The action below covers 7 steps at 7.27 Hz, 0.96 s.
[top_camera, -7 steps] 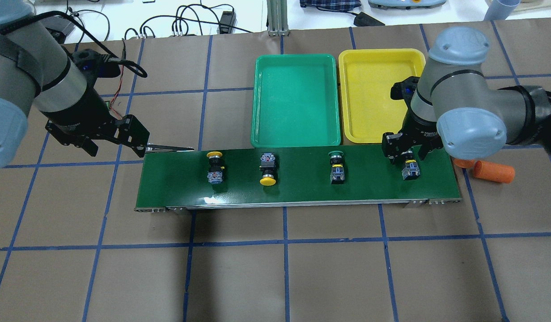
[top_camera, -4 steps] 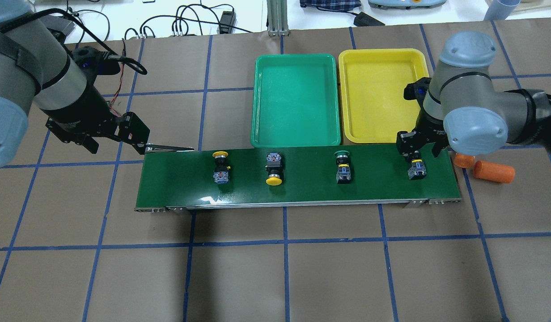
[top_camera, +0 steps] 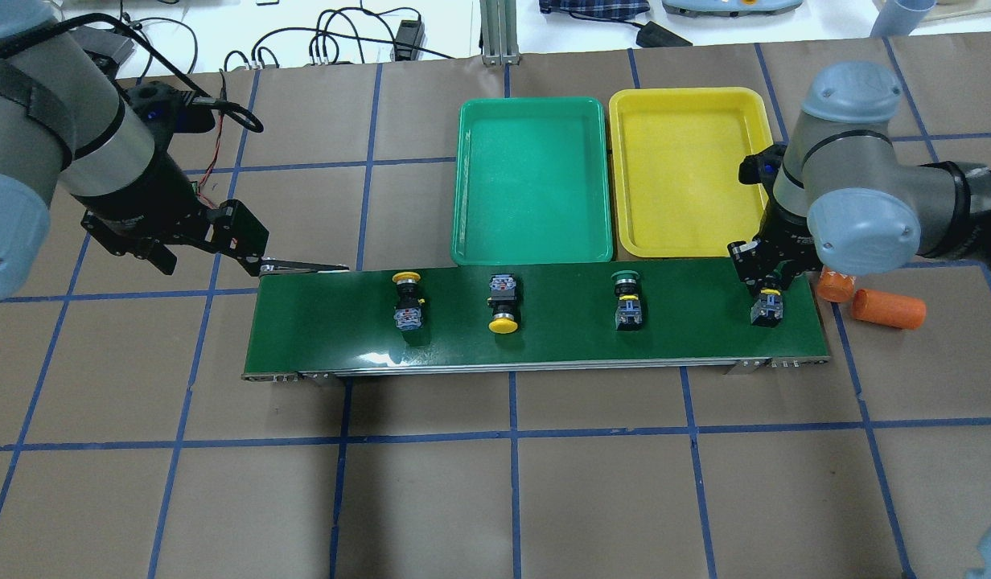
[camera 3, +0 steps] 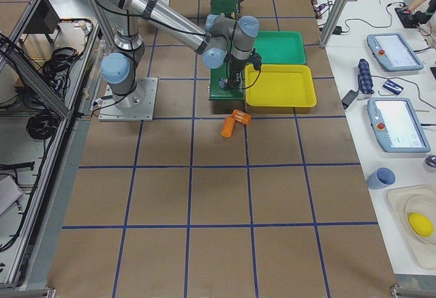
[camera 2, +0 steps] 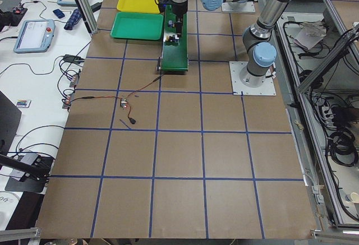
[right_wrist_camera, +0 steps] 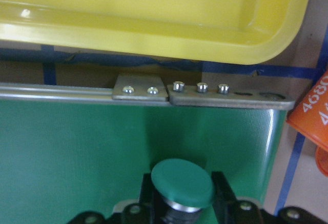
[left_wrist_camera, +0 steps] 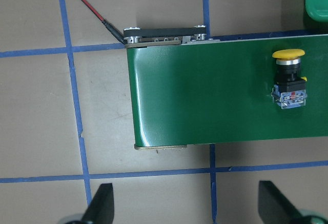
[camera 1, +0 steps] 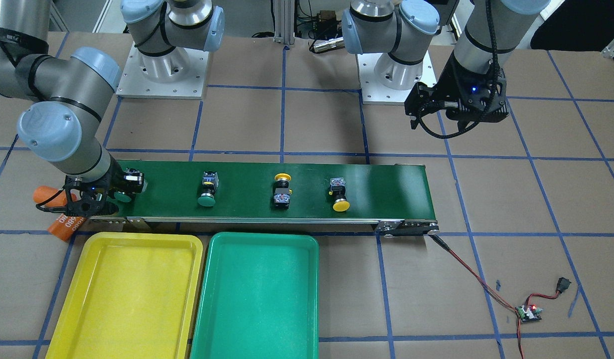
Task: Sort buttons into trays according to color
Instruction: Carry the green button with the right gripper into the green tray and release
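Fingers of the right gripper flanked a green button's neck at the belt's end, close on both sides; whether they pinched it could not be told. Light, rigid and smooth-capped, it looked best held by neck or body, not dome. The yellow tray lay just beyond the fingers. The wrist pointed down. The left gripper hung over the far end, fingers wide apart.

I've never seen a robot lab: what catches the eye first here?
An empty green tray and yellow tray lie side by side along a dark belt carrying four buttons in a row. At the belt's end, the right gripper straddles a green-capped button.
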Motion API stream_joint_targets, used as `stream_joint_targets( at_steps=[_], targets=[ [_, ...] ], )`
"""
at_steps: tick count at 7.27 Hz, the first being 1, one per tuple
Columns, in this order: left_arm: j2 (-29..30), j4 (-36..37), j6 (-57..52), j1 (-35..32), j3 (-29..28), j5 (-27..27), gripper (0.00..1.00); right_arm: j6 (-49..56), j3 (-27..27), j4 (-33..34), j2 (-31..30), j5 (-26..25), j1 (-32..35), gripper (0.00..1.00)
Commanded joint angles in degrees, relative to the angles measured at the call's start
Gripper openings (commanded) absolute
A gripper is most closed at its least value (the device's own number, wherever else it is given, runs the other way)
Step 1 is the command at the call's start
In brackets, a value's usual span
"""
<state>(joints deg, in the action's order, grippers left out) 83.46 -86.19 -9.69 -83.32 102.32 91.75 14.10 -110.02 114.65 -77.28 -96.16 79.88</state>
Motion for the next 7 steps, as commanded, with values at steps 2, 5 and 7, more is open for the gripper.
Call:
stream_joint_targets(
  at_steps=[2, 5, 7],
  targets=[
    [0.13, 0.05, -0.24, 0.09, -0.01, 0.10, 1.00, -0.04, 6.37, -3.28, -3.56, 4.04, 0.45, 0.00],
    [0.39, 1.01, -0.60, 0.18, 0.07, 0.10, 1.00, -1.70, 14.82, -1.19, -0.52, 10.54, 6.32, 0.00],
    [-1.01, 0.93, 0.10, -0.08, 0.16, -0.25, 1.00, -6.70, 19.99, 3.99, 5.71, 9.94, 13.86, 0.00]
  ],
)
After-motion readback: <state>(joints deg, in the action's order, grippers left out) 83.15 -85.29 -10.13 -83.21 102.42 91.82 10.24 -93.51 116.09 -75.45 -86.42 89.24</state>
